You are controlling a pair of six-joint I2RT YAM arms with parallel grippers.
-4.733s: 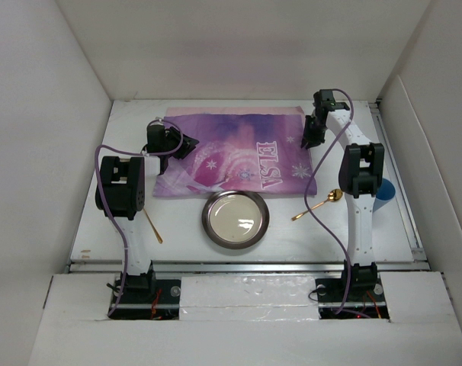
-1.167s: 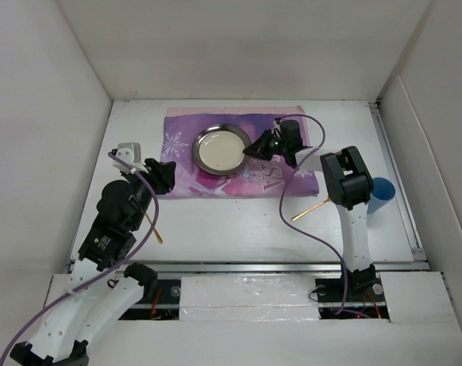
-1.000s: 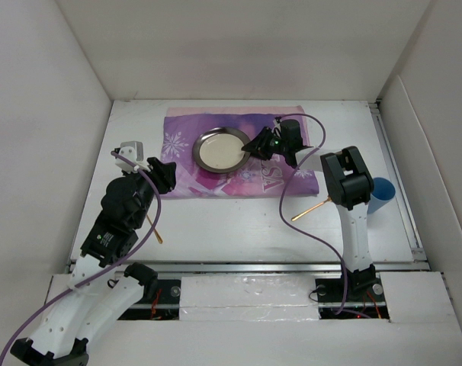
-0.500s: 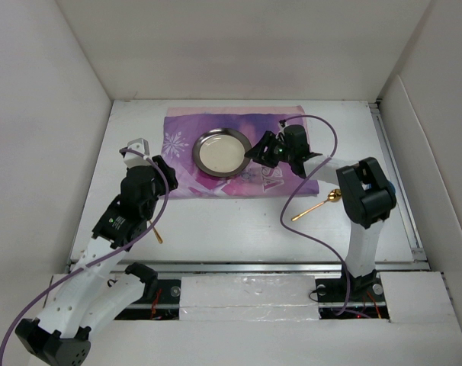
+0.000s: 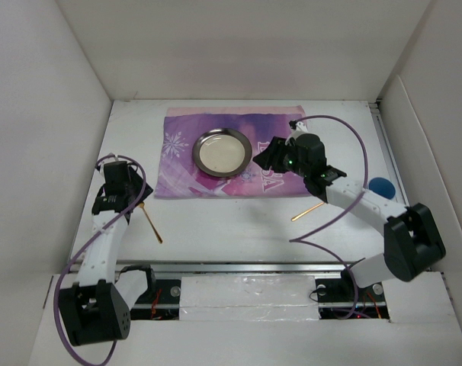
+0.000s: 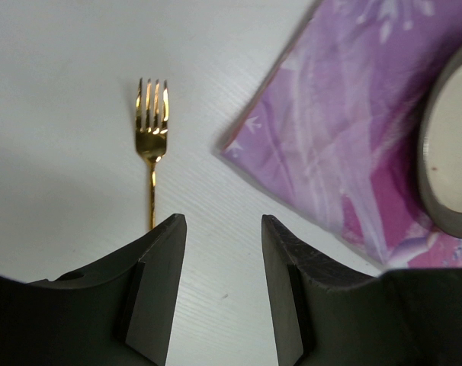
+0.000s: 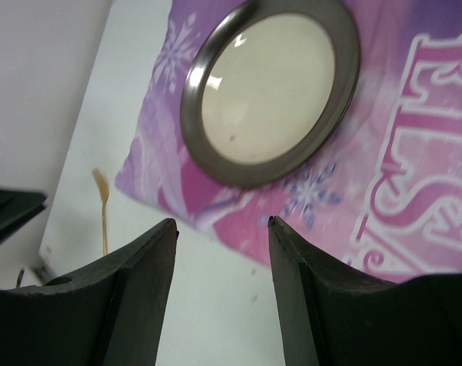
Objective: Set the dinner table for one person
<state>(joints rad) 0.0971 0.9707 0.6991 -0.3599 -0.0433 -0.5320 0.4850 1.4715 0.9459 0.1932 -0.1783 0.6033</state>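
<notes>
Lab test booth (white walls [image 5: 239, 46] around).

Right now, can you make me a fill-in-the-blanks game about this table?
The round plate sits on the purple ___.
The big letters beside the plate spell ___.
The fork on the white table is coloured ___.
The left fingers and right fingers are open and hold ___.
Missing words: mat, ELSA, gold, nothing.
</notes>
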